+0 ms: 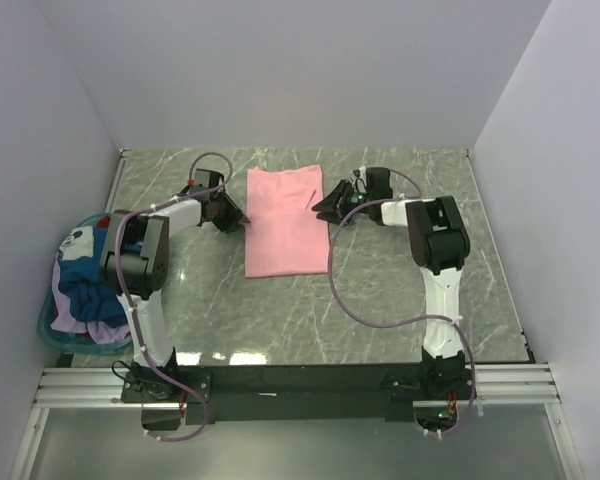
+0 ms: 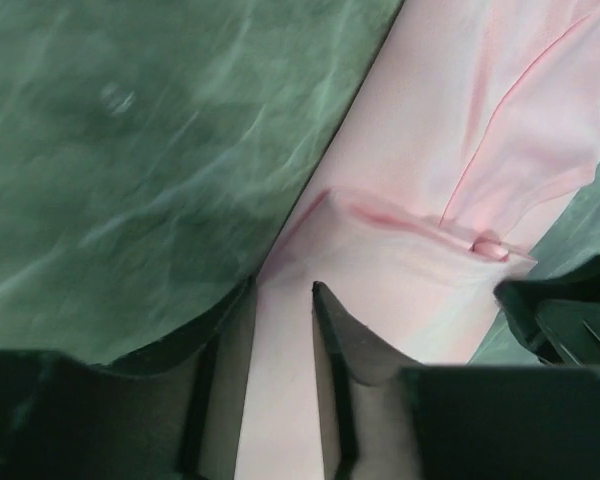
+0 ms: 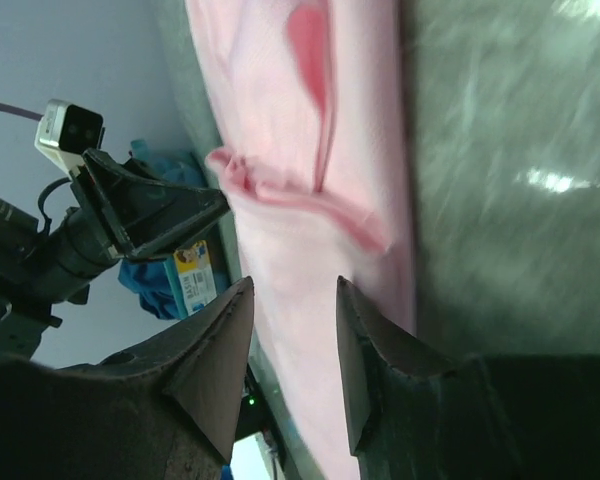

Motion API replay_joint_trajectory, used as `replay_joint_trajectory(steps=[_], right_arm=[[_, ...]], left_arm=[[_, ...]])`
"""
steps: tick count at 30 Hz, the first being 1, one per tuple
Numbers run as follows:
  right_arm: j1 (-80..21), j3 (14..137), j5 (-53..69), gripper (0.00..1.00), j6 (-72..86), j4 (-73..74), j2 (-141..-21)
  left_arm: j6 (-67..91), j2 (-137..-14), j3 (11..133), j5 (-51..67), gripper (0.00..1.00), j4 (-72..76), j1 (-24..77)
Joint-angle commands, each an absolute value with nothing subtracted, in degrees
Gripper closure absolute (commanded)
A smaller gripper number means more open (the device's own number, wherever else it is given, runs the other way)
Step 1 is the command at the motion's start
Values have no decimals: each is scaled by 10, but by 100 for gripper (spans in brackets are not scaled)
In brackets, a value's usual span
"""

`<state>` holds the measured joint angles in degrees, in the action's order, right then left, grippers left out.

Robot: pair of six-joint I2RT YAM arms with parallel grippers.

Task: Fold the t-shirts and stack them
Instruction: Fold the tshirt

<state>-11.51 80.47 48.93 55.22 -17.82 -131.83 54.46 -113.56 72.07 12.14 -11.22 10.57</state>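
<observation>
The light pink t-shirt [image 1: 285,225] lies flat on the marble table as a long folded strip. It also shows in the left wrist view [image 2: 430,150] and the right wrist view [image 3: 280,120]. My left gripper [image 1: 234,217] is at the strip's left edge, open, with pink cloth showing between its fingers [image 2: 282,285]. My right gripper [image 1: 326,211] is at the right edge, open, low over the cloth [image 3: 294,282]. A small crease runs across the shirt between the two grippers. Blue, white and purple shirts [image 1: 85,285] lie bunched at the far left.
The bunched shirts sit in a teal plastic basket [image 1: 48,335] at the table's left edge. Grey walls close in the table on three sides. The green marble tabletop [image 1: 380,290] is bare in front of the pink shirt.
</observation>
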Motion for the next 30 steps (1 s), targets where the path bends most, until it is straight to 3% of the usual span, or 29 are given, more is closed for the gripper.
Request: replay_joint_trajectory(steps=[1,6,7,10,13,18,22,30], right_arm=[[-112,791,476,54,493,-129,-1213],[-117,739,420,46,414,-9,-1097],[-120,733,402,45,379,19,-1059],[-144,695,311,38,326,119,-986],[-184,658,188,33,297,198,-925],[-259,608,43,30,302,272,-855],[-305,587,12,33,312,283,-836],[-337,575,4,41,328,271,-846]], left_arm=[[525,-1070,708,91,64,-170,99],[490,-973,688,22,49,-238,100],[485,-960,673,17,40,-253,102],[468,-911,639,2,26,-309,123],[464,-861,601,-50,21,-348,173],[475,-834,579,-106,28,-392,263],[478,-861,577,-108,44,-375,282],[472,-934,608,-109,53,-354,295]])
